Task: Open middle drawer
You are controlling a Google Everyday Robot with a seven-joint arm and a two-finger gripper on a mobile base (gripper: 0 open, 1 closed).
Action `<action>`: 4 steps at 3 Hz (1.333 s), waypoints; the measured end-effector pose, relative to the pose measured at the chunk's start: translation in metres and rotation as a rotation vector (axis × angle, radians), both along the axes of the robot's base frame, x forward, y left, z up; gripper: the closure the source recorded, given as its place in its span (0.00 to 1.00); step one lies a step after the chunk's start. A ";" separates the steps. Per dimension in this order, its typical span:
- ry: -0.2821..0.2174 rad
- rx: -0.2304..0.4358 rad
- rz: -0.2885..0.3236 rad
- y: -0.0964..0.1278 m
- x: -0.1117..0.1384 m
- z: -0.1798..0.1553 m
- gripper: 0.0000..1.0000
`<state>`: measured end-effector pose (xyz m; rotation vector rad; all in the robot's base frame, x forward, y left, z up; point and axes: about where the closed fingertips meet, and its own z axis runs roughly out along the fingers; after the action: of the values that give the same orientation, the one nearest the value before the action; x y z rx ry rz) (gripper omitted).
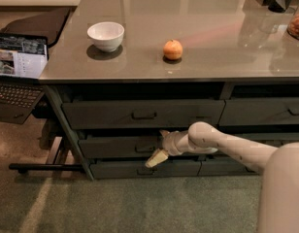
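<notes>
one view, high behind arm (pixel 232 147), looking down over counter (pixel 212 57); hand (pixel 159 145) mid-frame at middle drawer (pixel 115 147).

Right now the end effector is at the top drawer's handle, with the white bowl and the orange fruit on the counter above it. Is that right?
Not quite. The camera view shows the end effector at the handle of the middle drawer, not the top drawer. The white bowl and the orange fruit do sit on the counter above it.

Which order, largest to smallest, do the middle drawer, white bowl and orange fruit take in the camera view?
1. middle drawer, with the gripper at its front
2. white bowl
3. orange fruit
</notes>
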<state>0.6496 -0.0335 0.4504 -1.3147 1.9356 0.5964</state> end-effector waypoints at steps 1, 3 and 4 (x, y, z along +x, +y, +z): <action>0.012 0.025 -0.008 -0.001 0.011 -0.017 0.00; 0.006 0.043 -0.007 -0.002 0.016 -0.020 0.42; 0.003 0.045 -0.006 -0.004 0.016 -0.018 0.65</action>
<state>0.6652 -0.0374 0.4327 -1.2805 1.9166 0.6358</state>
